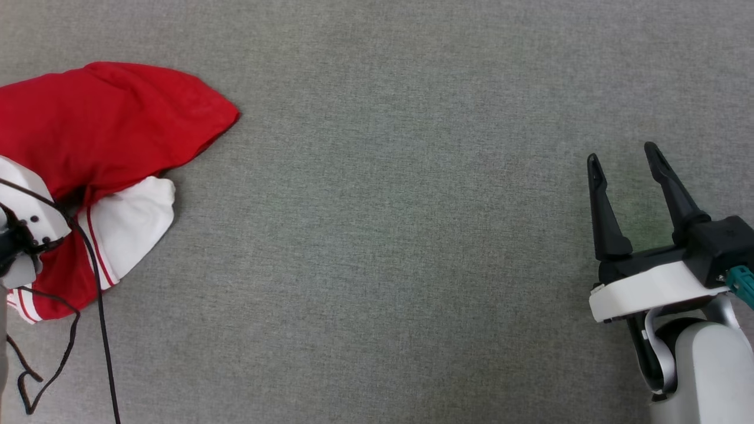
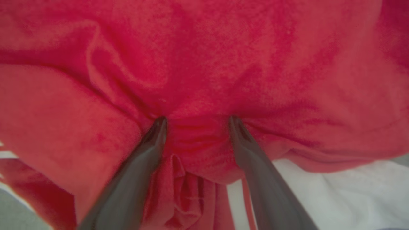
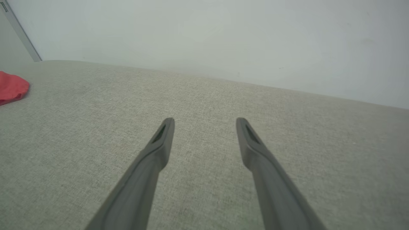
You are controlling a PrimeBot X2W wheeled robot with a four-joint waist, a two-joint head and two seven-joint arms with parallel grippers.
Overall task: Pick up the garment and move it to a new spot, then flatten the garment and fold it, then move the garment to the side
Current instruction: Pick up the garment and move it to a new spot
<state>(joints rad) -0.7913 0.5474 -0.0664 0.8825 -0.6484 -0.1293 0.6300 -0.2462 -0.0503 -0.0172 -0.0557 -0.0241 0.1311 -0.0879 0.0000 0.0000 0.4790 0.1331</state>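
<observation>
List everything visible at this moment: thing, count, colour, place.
garment: one, red with a white sleeve and red-and-white striped trim, crumpled at the left of the head view
surface: one, grey woven fabric, under everything
wall: one, pale, behind the surface in the right wrist view
cables: two strands seen, black, lower left of the head view, crossing the garment and surface
left wrist housing: one, white, left edge of the head view, over the garment
left gripper: one, dark, open, tips against the red cloth with a fold between them
right gripper: one, dark, open, over bare surface at lower right
</observation>
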